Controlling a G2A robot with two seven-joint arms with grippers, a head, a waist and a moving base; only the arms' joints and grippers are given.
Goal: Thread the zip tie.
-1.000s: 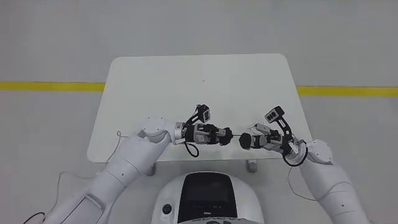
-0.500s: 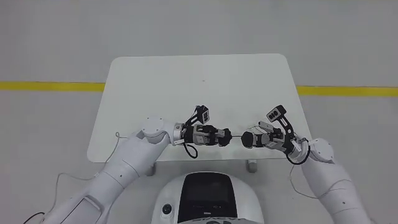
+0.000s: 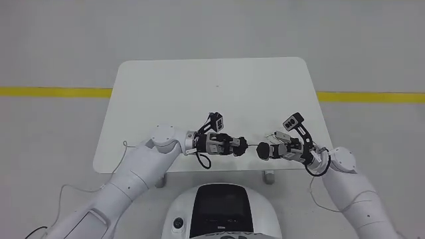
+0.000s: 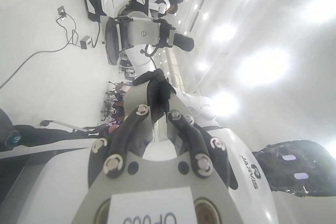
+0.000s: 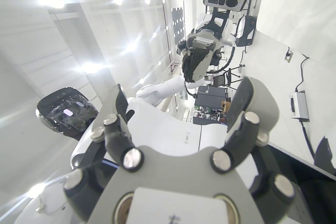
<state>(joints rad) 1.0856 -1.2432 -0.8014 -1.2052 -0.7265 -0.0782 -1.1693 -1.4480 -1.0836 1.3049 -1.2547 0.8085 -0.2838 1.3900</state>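
Left end effector (image 4: 154, 90): squeezing shut on the black zip tie (image 4: 157, 104), hovering above the near part of the worktop (image 3: 212, 86).
Right end effector (image 5: 181, 92): gaping apart, holding nothing, pointing at the left one from just beside it.
Zip tie: sticking out of the left grip toward the right side, hanging in the air between the two, not touching the worktop.
Change on the right: staying at about the spot of a second ago.
Change on the left: barely shifting at all.
Meaning for the task: probably still lining up on the free end rather than taking it; threading looking unfinished, with tail and head too small to tell apart.
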